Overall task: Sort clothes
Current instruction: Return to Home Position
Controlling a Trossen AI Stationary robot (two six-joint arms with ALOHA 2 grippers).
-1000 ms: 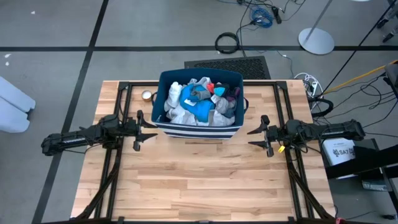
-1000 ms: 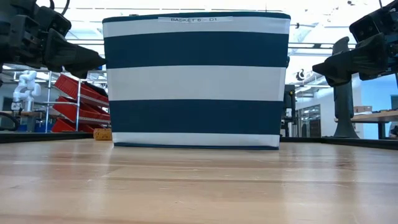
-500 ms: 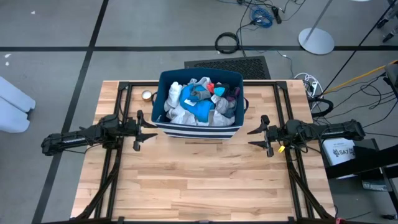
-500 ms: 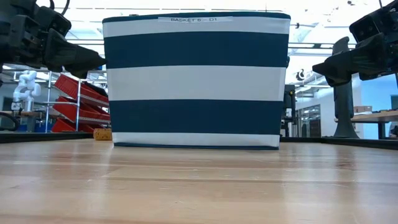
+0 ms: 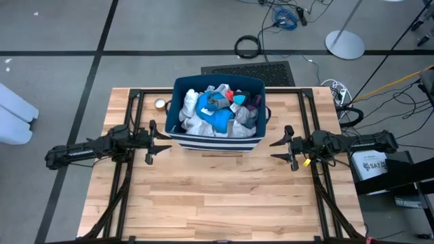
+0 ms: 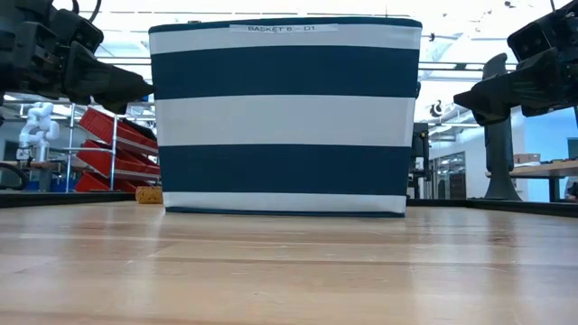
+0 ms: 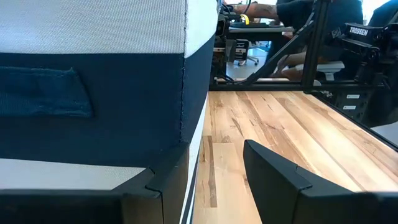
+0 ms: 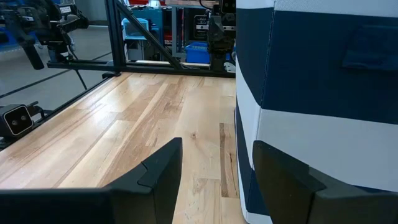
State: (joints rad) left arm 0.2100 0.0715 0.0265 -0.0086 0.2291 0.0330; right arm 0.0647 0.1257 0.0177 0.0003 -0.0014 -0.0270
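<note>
The clothes (image 5: 217, 112), a heap of white, grey, teal-blue and red-pink pieces, lie piled inside a navy bin with white stripes (image 5: 215, 142) at the table's far middle. My left gripper (image 5: 154, 142) stands open, level, just left of the bin's near left corner (image 7: 183, 93). My right gripper (image 5: 279, 147) stands open, level, a little right of the bin's near right corner (image 8: 249, 93). Nothing lies between either pair of fingers.
A small round thing (image 5: 160, 104) sits on the table left of the bin. Bare wooden table top (image 5: 217, 196) spreads from the bin to the near edge. Black frame rails (image 5: 125, 183) run along both sides. Beyond the table lie cables and a stand base (image 5: 344, 44).
</note>
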